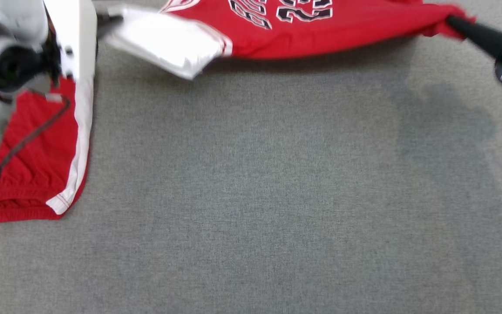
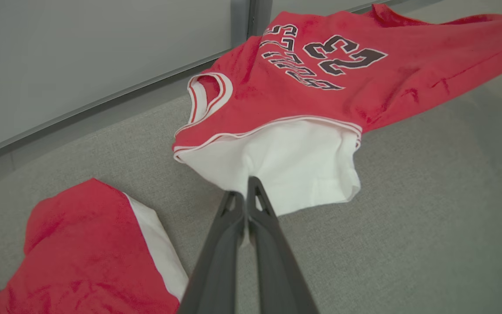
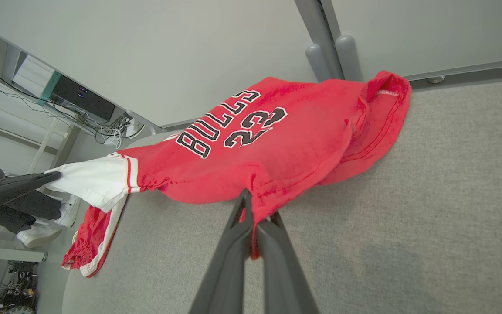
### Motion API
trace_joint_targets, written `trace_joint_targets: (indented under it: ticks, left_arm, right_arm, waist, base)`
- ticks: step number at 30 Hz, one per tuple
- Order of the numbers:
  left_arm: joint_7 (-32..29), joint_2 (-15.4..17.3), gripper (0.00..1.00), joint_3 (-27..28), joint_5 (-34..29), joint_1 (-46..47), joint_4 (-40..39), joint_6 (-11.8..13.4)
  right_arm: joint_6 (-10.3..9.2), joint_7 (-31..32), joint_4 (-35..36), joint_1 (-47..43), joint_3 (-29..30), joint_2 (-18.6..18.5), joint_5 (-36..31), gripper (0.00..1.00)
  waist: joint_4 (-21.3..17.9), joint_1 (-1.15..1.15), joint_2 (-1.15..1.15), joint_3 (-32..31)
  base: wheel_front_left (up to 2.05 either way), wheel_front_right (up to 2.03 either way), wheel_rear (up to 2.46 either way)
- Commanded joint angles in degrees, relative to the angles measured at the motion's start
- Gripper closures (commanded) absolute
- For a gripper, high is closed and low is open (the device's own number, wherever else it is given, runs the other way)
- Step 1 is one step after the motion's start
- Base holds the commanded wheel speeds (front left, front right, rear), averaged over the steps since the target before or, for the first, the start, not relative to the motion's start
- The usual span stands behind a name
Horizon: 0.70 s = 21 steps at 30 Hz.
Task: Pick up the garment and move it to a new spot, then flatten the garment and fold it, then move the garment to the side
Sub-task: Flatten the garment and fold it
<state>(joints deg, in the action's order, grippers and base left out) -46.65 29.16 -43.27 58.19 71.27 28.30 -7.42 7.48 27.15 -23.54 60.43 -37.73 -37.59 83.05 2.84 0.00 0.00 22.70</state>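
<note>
The garment [image 1: 320, 30] is a red jersey with dark lettering, the number 23 and white sleeves. It hangs stretched between both grippers over the far side of the grey table [image 1: 251, 196]. My left gripper [image 1: 118, 18] is shut on the white sleeve [image 2: 286, 165]; the left wrist view has its fingertips [image 2: 247, 185] pinched into that cloth. At the top right, my right gripper [image 1: 450, 19] is shut on the red hem, and its tips [image 3: 255, 209] clamp a fold of red fabric. The far part of the jersey [image 3: 277, 139] sags toward the table's back edge.
A second red piece with a white side stripe, like shorts [image 1: 37, 161], lies on the table's left edge under my left arm [image 1: 11, 52]. A grey wall panel [image 2: 81, 56] stands behind the table. A person's foot in a white shoe [image 3: 35, 235] is beyond the table.
</note>
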Motion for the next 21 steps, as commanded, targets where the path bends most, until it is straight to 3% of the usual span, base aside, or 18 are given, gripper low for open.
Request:
trace_joint_targets:
  ticks: [1,11,21]
  left_arm:
    - [-0.2,0.7,1.0,-0.4,0.6,-1.9,-0.5,0.0]
    - [-6.4,7.8,1.0,-5.5,6.9,-20.5,-12.1,0.2]
    - [-11.5,17.7,1.0,-6.7,15.8,-37.1,-31.5,6.8]
  right_arm:
    - [0.03,0.1,0.3,-1.6,-0.5,-0.4,0.4,1.0]
    - [0.03,1.1,5.0,-15.3,-7.0,-4.2,2.1,1.0]
    - [0.02,3.2,11.2,-27.6,-10.6,-10.5,5.0,1.0]
  waist:
    - [-0.4,0.0,0.0,-2.3]
    - [-1.6,0.0,0.0,-13.1]
    - [-2.2,0.0,0.0,-20.7]
  base:
    - [0.0,0.0,0.0]
    - [0.0,0.0,0.0]
    - [0.0,0.0,0.0]
